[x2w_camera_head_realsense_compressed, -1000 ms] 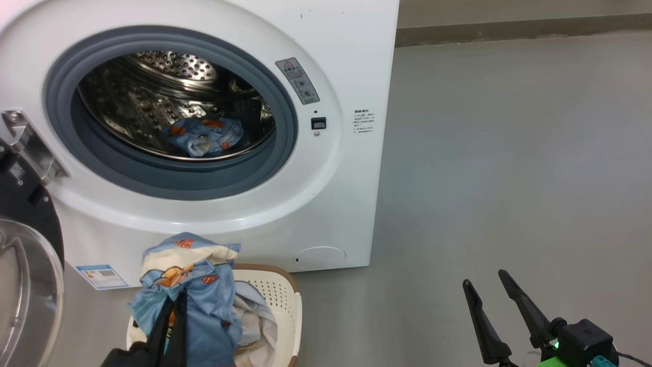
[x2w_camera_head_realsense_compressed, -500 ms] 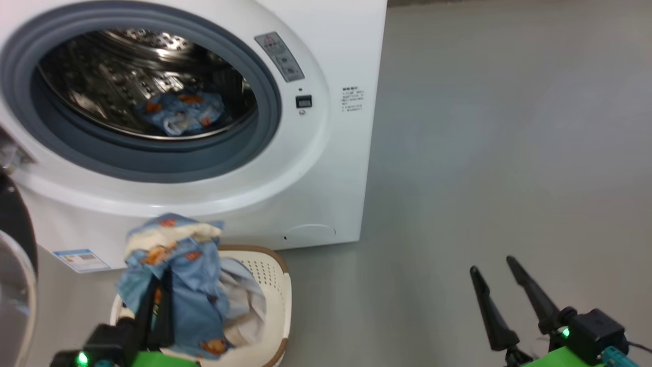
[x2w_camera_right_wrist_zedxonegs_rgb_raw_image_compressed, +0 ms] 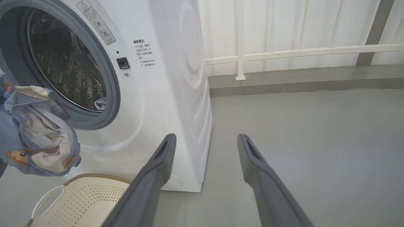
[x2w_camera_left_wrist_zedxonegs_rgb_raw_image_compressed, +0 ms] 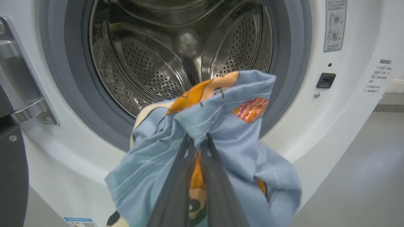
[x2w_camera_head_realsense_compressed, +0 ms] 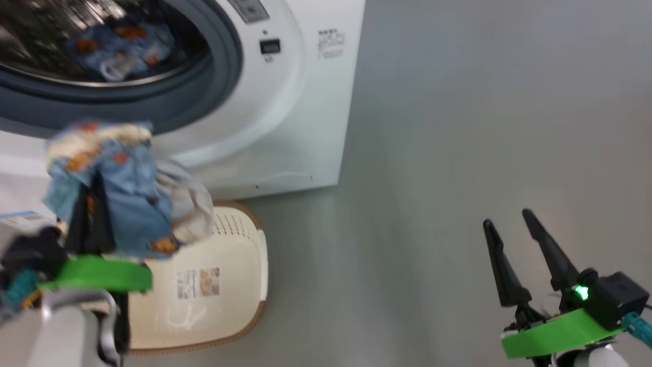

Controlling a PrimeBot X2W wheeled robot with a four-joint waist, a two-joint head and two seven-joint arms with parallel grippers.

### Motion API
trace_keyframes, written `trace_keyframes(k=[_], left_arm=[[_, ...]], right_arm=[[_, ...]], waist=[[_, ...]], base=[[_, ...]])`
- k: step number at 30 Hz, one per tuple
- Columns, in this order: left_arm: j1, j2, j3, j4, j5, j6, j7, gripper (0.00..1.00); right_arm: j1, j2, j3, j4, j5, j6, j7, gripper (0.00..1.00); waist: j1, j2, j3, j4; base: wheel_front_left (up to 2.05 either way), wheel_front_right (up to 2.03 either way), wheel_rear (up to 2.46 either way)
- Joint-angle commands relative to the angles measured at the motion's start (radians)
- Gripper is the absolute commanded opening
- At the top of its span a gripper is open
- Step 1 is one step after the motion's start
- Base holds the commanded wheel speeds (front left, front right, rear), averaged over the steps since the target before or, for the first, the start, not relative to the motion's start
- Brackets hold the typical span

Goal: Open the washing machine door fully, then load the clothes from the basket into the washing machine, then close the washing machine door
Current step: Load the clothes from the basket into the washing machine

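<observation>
Before the washing machine, a white front-loader on a grey floor, the following were noted.

1. Door: swung open on the machine's hinge side. A dark strip of its rim showed below the metal hinge.

2. Drum: perforated steel, ringed by a grey gasket. One blue garment with orange print lay at the bottom of it, blurred in the head view.

3. Left tool: fingers pressed together, clamped on a bundle of clothes. The bundle was light blue with orange figures and a pale lining. It hung off the floor just in front of the lower edge of the machine's opening, outside the drum, and above the basket's machine-side end.

4. Basket: cream, perforated, with a brown rim. It stood on the floor near the foot of the machine, below the opening. A label sticker showed on its bottom.

5. Right tool: fingers spread wide apart with nothing between them. It was over bare floor, well apart from the machine, off its latch side.

6. Fittings on the machine's front:
   - a dark latch socket beside the opening
   - a round service flap low down
   - a blue sticker low on the hinge side

7. Wall: white, panelled, with a rail, behind the machine.
</observation>
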Motion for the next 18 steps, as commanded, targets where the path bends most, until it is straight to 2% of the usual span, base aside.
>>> trace_keyframes(k=[1,11,18], left_arm=[[-0.071,0.038,0.05,0.001,-0.025,-0.014,0.011,0.0],[-0.343,0.126,0.104,0.102,-0.09,-0.049,0.107,0.0],[-0.538,0.221,0.108,0.184,-0.149,-0.099,0.327,0.0]], right_arm=[[-0.029,-0.002,0.011,-0.031,0.007,0.009,-0.005,1.0],[-0.111,0.019,0.004,-0.054,0.024,0.009,-0.006,1.0],[-0.151,0.041,0.019,-0.046,0.037,0.009,-0.006,1.0]], waist=[[-0.0002,0.0,0.115,-0.053],[-0.0002,0.0,0.267,-0.111],[-0.0002,0.0,0.319,-0.154]], base=[[0.0,0.0,0.0],[0.0,0.0,0.0],[0.0,0.0,0.0]])
